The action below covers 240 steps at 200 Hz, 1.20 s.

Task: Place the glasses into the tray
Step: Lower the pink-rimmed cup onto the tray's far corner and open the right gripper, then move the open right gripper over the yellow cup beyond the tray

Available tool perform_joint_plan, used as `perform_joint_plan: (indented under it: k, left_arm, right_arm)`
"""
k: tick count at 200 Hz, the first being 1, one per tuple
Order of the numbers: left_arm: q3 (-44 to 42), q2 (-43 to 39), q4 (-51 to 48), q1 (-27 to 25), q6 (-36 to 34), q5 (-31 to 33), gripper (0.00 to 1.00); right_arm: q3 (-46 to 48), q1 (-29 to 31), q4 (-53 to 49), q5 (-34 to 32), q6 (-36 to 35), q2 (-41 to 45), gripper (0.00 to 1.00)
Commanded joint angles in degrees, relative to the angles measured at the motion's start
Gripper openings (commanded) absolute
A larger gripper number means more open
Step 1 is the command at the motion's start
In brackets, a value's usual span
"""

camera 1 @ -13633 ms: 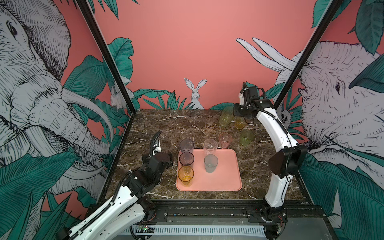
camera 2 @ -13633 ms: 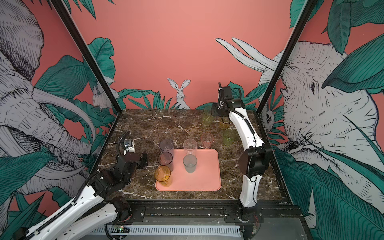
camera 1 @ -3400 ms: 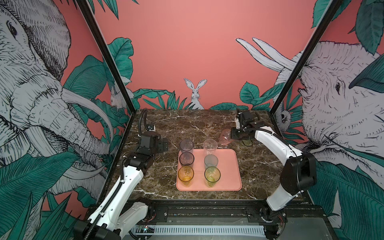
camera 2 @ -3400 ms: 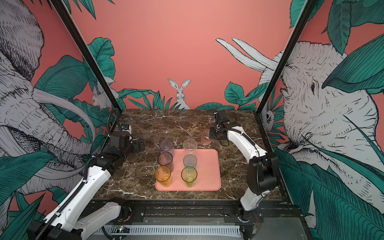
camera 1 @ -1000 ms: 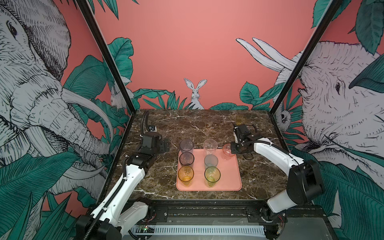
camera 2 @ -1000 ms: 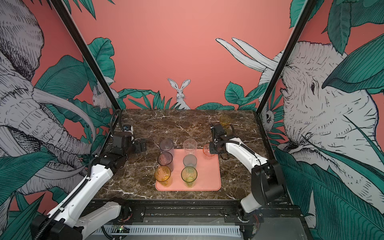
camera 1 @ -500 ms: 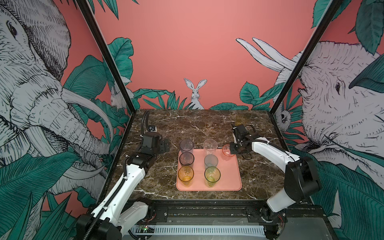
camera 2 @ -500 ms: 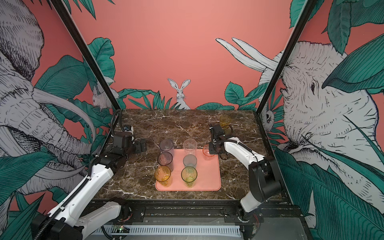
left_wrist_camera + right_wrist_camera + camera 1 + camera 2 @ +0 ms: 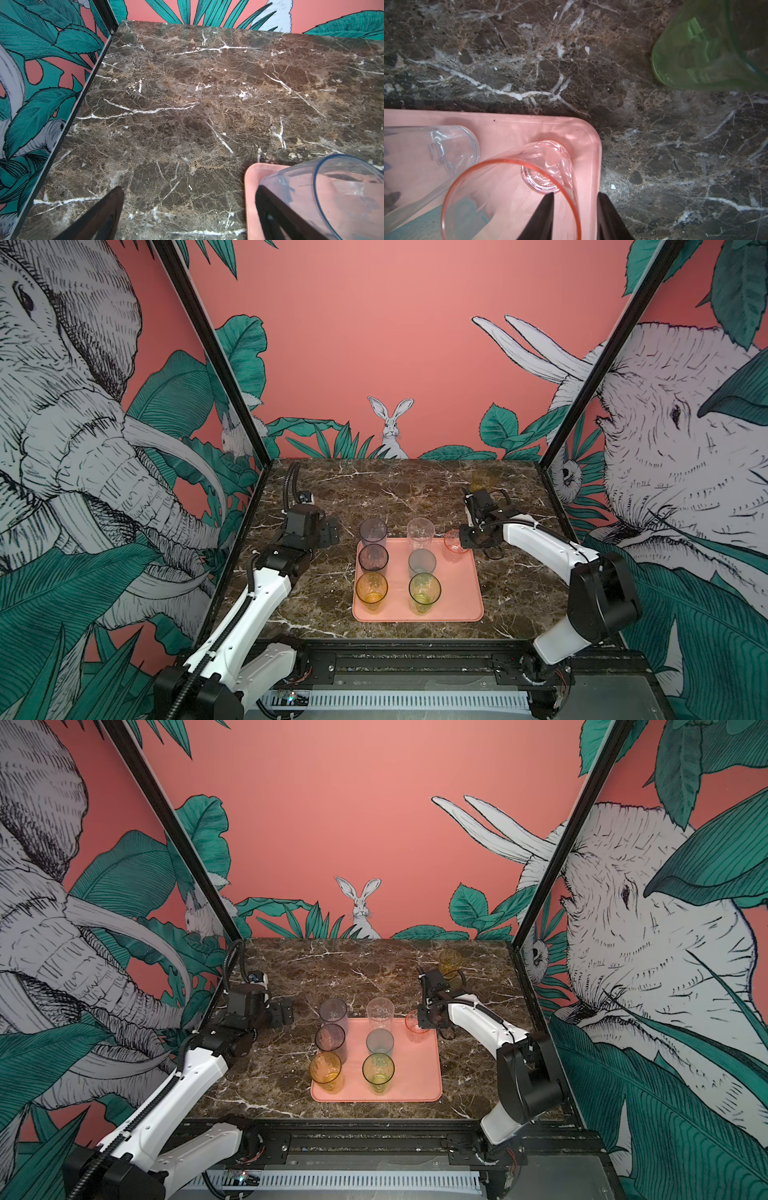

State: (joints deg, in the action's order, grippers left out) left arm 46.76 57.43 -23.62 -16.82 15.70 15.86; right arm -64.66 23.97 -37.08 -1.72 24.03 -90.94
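starting at your left, the left hand (image 9: 329,533) hovers over the counter (image 9: 395,489) just beside the tray's far left corner. its fingers (image 9: 104,216) are spread wide with nothing between them.

the tray (image 9: 457,597) lies at the front middle of the counter in both top views, and seven glasses stand upright in it. down its left side you have a tall bluish-grey glass (image 9: 373,532) at the far corner, then a smoky glass (image 9: 373,558), then an amber glass (image 9: 371,591) nearest you. the middle row runs the same way: a clear glass (image 9: 420,531), a teal-grey glass (image 9: 422,564) and a yellow-green glass (image 9: 424,593).

the pink glass (image 9: 454,546) sits in the tray's far right corner, base flat on the tray floor in the right wrist view. your right hand (image 9: 575,194) straddles its rim, one finger inside and one outside, parted a little, with a gap to the wall on each side.

further right, off the tray, a green glass (image 9: 708,47) stands on bare counter, seen only by the right wrist camera. a far amber glass (image 9: 450,961) stands near the back right corner.
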Motion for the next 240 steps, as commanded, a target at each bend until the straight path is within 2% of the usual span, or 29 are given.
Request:
perform_joint_plan:
  k: [1,60,133,240]
  left_arm:
    - [-0.7,-0.1,1.1,0.3,1.0,0.0,0.99]
    - [-0.8,-0.1,1.2,0.3,0.8,0.0,0.99]
    - [-0.4,0.2,1.3,0.3,0.6,-0.1,0.99]
    - [0.6,0.1,0.6,0.3,0.6,-0.4,0.99]
  right_arm:
    - [-1.9,0.3,-0.5,-0.4,0.4,-0.4,0.42]
    - [-3.3,0.3,-2.0,-0.1,0.4,0.7,0.48]
    - [-5.7,0.3,-3.8,-0.2,-0.7,5.2,0.49]
    - [-12.8,-0.4,-3.0,-5.0,-4.0,8.8,0.53]
